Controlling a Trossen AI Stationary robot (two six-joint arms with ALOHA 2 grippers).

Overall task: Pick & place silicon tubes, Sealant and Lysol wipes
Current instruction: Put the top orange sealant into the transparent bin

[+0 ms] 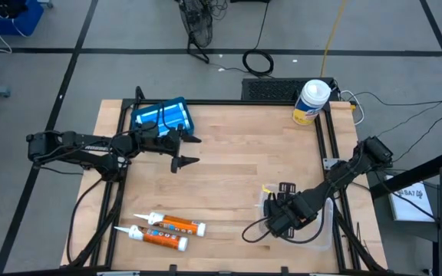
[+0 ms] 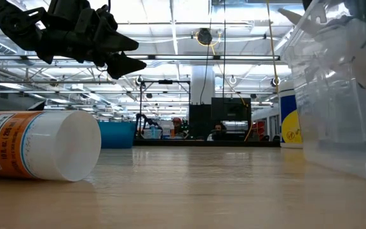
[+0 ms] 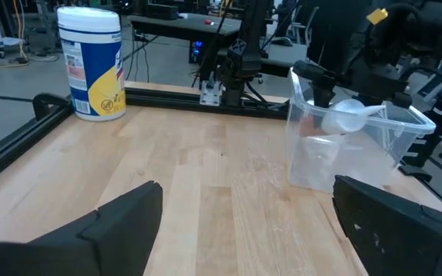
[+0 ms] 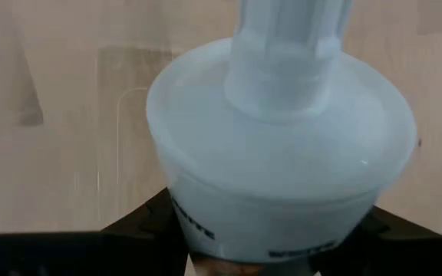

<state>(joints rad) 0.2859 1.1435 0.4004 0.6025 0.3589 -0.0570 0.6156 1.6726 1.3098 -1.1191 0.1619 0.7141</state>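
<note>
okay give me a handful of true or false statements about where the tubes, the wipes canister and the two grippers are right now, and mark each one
1. The Lysol wipes stand upright at a far corner of the table. True.
2. The left gripper is shut on an orange tube. False: its fingers are spread and empty, raised over the table near the blue pack.
3. Two orange tubes lie side by side on the near part of the table. True.
4. The right gripper is empty. False: it holds a white tube over the clear bin.
5. The clear bin sits right beside the Lysol wipes. False: open tabletop separates them.
</note>
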